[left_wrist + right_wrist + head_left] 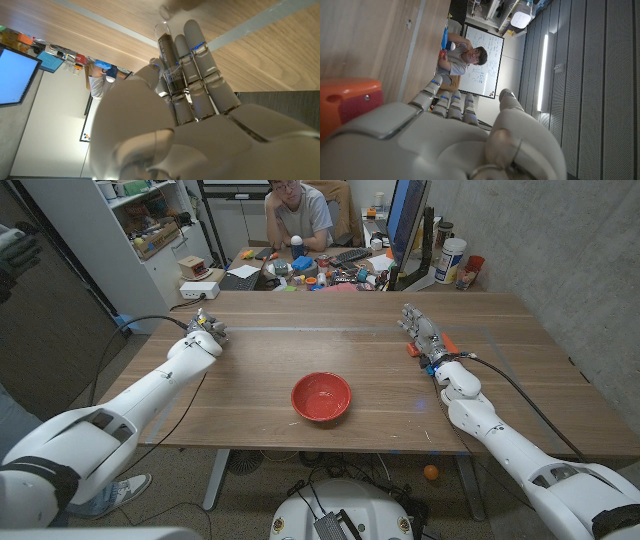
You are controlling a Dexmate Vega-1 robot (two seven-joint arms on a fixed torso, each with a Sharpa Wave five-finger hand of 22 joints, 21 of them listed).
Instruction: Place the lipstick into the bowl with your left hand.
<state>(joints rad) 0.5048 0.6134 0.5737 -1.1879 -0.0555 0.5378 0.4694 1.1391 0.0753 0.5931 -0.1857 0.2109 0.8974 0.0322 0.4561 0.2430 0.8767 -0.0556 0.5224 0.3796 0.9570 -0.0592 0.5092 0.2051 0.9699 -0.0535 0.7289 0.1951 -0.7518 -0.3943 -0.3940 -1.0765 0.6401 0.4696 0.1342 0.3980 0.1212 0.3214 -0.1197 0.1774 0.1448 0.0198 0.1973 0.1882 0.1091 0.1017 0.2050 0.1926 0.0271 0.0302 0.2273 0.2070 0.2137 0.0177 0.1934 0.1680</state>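
Observation:
The lipstick (168,55), a dark tube with a clear end, lies between the thumb and fingers of my left hand (195,120), which holds it close above the wooden table. In the head view the left hand (206,330) is at the table's far left. The red bowl (321,396) stands near the front middle, well to the right of that hand and nearer the front. It looks empty. My right hand (421,328) is at the far right with its fingers stretched out and nothing in it; the right hand (445,142) also shows in the right wrist view.
An orange block (419,348) lies on the table right beside my right hand, and shows as an orange block (350,102) in the right wrist view. Behind the table's far edge a person (297,210) sits at a cluttered desk (330,272). A cable (150,320) runs to my left arm.

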